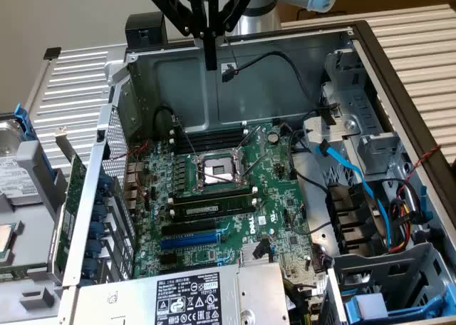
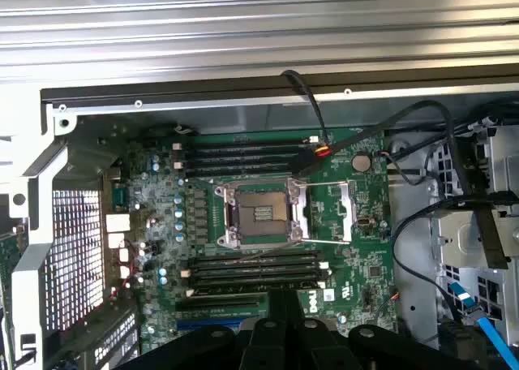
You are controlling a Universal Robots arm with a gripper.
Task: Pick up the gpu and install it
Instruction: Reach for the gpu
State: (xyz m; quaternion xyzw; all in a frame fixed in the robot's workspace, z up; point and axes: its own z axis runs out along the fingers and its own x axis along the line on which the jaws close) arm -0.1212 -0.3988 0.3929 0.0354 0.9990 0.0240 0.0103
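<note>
Above open computer case [image 1: 185, 83], closed gripper [image 1: 211, 58], ribbed panels [image 1: 413, 40] around, pale wall [image 1: 64, 11]

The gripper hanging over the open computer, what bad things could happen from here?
1. The shut gripper hangs close to a loose black cable by the back wall of the case; it could snag it.
2. The CPU socket on the motherboard lies uncovered below; a bump might harm it.
3. The gpu seems to stand on edge outside the case, at the exterior view's left; it could tip when grabbed.
</note>
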